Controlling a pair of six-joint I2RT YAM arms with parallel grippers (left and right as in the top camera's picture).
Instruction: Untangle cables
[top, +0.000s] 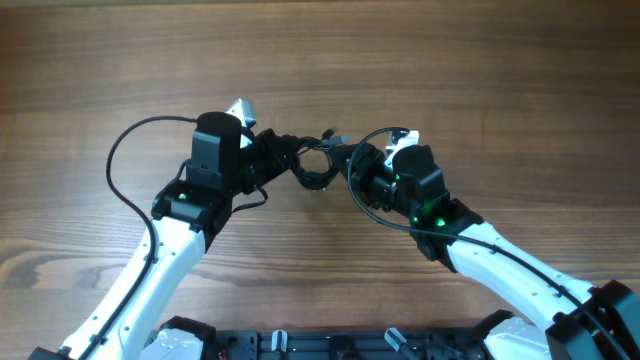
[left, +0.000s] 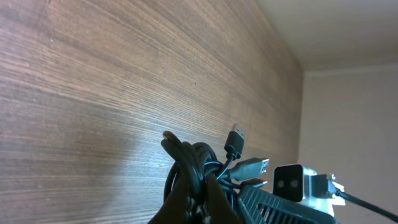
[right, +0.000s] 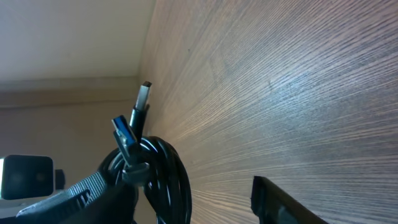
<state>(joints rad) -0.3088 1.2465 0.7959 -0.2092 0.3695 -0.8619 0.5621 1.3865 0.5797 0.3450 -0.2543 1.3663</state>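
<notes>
The cables (top: 316, 163) are a small dark coiled bundle of thin black cords with plug ends, held above the wooden table between my two grippers. My left gripper (top: 287, 157) is shut on the bundle; in the left wrist view its fingers (left: 198, 190) pinch the coil (left: 198, 155), with USB plugs (left: 235, 139) sticking out to the right. My right gripper (top: 353, 166) is open. In the right wrist view (right: 180, 183) the coil (right: 166, 171) lies against its left finger, with a wide gap to the other finger. A blue-tipped plug (right: 123, 129) and a silver plug (right: 143, 94) stick up.
The wooden table (top: 480, 90) spreads all round. The left arm's thick black wire (top: 120, 160) loops out to the left, and the right arm's wire (top: 385, 135) arcs above its wrist. The right wrist camera (left: 289, 182) shows close to the bundle.
</notes>
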